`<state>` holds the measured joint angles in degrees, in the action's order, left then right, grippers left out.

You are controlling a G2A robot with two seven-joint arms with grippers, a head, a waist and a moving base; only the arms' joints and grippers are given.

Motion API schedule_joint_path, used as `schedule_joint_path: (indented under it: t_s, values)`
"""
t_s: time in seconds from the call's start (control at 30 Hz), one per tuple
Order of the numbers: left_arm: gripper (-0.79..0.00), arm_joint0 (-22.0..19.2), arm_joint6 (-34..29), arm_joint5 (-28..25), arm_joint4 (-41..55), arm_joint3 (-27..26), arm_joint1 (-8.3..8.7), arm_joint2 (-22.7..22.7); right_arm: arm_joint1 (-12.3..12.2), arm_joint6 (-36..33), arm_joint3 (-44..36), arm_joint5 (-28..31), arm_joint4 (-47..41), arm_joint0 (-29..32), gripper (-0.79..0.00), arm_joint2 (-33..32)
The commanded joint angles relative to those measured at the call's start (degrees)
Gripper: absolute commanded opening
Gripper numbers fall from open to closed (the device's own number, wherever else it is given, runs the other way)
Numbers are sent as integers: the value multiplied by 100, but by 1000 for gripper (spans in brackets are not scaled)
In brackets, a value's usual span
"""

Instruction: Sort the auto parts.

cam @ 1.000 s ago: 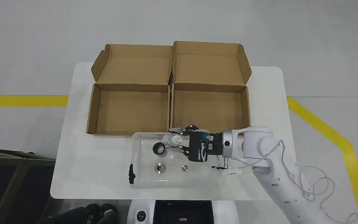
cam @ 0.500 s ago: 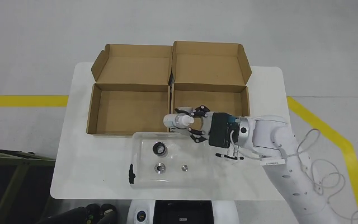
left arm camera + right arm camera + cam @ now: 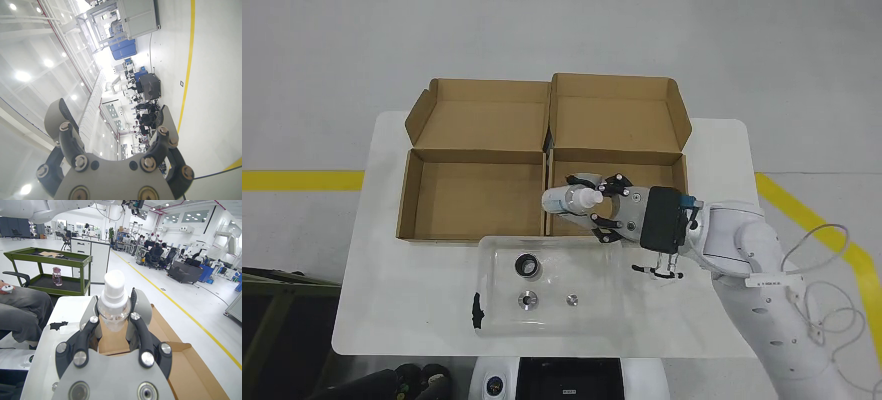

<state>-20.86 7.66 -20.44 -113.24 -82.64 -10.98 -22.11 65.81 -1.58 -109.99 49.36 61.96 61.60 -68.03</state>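
a clear white-capped plastic bottle [image 3: 567, 199] is pinched by the right pincer [image 3: 592, 206] above the right brown cardboard box [image 3: 647, 178]; lowering and release seem due.

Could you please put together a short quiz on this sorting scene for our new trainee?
1. True or false: the right gripper is shut on the clear plastic bottle with a white cap.
2. How many small round parts lie in the clear plastic tray? A) one B) three C) five
3. Fill in: the left gripper is ___, with nothing in it.

Key: 1 true; 2 B; 3 open.
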Motion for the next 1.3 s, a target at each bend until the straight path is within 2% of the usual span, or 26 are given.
schedule_joint_path:
  t_s: [0.0, 0.5, 0.87, 1.27]
  values:
    - [0, 0, 0, 0, 0, 0, 0, 0, -4, 23, 5, -9, 9, -5, -785, -25]
    - [0, 0, 0, 0, 0, 0, 0, 0, -11, -122, 493, -236, 364, -194, -785, -23]
    - [0, 0, 0, 0, 0, 0, 0, 0, 78, -436, 1583, -388, 707, -746, -785, 495]
    - [0, 0, 0, 0, 0, 0, 0, 0, 227, -374, 2729, -518, 893, -1277, -785, 1044]
